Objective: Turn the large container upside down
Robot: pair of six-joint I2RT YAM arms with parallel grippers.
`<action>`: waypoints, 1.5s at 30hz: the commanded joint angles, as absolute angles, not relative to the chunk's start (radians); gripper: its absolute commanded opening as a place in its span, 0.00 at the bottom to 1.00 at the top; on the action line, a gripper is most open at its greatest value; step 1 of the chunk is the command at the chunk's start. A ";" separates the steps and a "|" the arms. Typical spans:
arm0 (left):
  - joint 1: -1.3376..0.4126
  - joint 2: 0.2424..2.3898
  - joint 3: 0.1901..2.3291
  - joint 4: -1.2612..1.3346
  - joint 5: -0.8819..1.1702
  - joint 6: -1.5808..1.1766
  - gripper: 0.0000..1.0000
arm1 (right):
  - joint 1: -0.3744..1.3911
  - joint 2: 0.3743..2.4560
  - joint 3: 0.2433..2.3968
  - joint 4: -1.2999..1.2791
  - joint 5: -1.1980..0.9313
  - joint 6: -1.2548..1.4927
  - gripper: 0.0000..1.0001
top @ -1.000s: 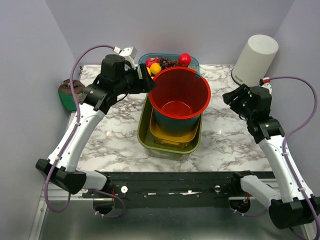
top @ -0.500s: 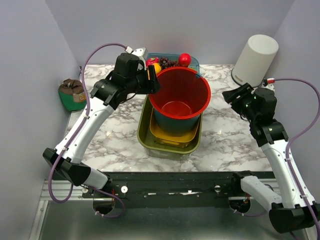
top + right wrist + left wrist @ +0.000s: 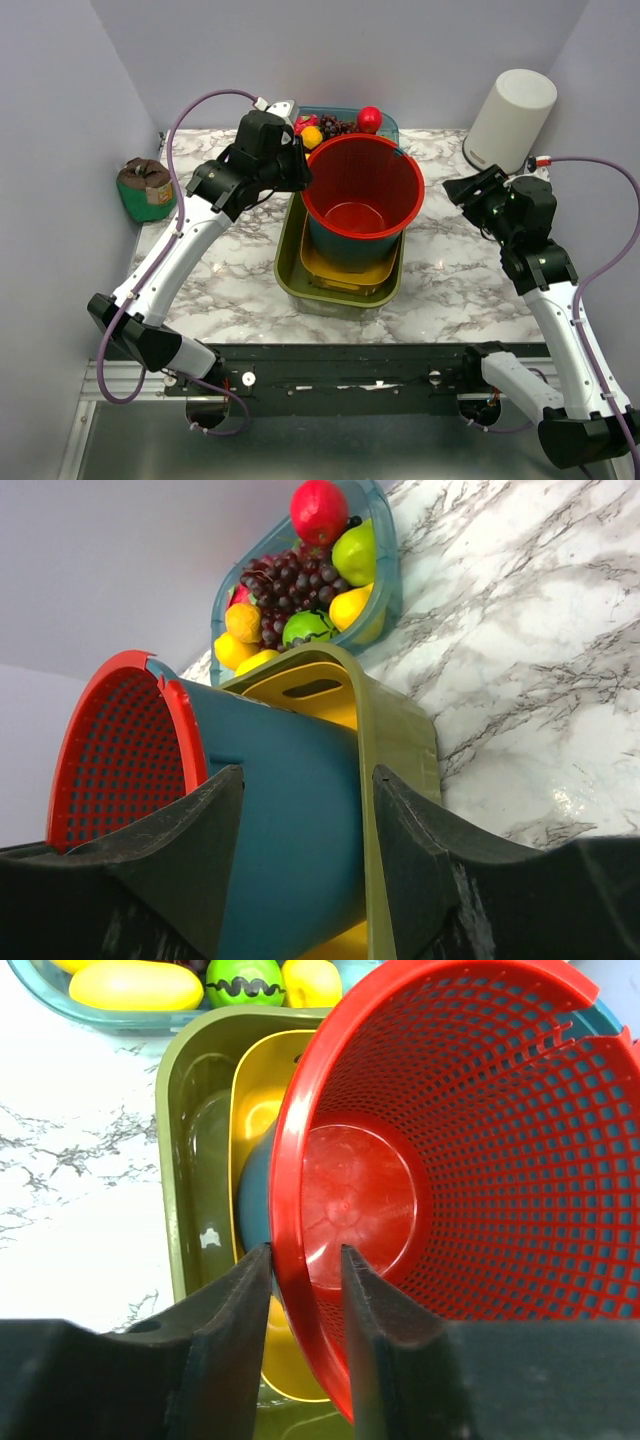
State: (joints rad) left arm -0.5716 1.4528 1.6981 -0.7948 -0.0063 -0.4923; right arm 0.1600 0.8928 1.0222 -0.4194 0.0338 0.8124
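Your left gripper (image 3: 305, 1260) is at the left side of the red mesh basket (image 3: 375, 165). Its jaws straddle the rim, one finger inside the basket and one outside. The gap in the left wrist view is really narrow and the jaws are still closing, but there's a bit of space left between the inside finger and the rim, so they're not properly clamped yet.

The basket is nested inside the teal bucket (image 3: 335, 245), and that pair is standing mouth-up, so nothing is flipped yet. The bucket sits in a yellow tub (image 3: 345, 272), which sits in an olive-green tub (image 3: 290, 265), roughly in the middle of the marble tabletop (image 3: 450, 280).

Your right gripper (image 3: 465, 190) is hanging over the right side of the tabletop, well apart from the stack and aimed at it. Its jaws are spread wide with nothing between them; in the right wrist view you see the bucket's side framed in the gap.

Just behind the tubs there's a clear blue container (image 3: 388, 125) full of toy fruit: grapes, lemons, a red one on top. A white cylinder (image 3: 510, 115) stands at the back right corner.
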 commanded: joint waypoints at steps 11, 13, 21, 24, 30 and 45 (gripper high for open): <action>-0.588 1.473 1.738 -0.801 0.026 -0.503 0.02 | 0.161 0.879 1.020 -0.413 -0.012 0.847 0.63; -0.589 1.471 1.759 -0.811 0.023 -0.511 0.00 | 0.161 0.884 1.023 -0.413 -0.029 0.850 0.63; -0.588 1.444 1.812 -0.787 0.028 -0.545 0.00 | 0.161 0.865 1.083 -0.442 -0.098 0.767 0.63; -0.588 1.437 1.827 -0.776 0.035 -0.560 0.00 | 0.160 0.770 1.089 -0.443 -0.061 0.773 0.66; -0.588 1.456 1.891 -0.779 0.008 -0.561 0.00 | 0.161 0.669 1.103 -0.373 -0.145 0.953 0.72; -0.580 1.388 1.776 -0.618 -0.087 -0.627 0.00 | 0.193 0.422 1.013 -0.461 -0.200 1.451 0.71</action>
State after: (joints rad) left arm -0.5781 1.4258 1.7943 -0.7189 -0.0322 -0.5991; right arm 0.1875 0.4686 0.9680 -0.3660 -0.1875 1.2793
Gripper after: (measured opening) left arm 0.209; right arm 0.710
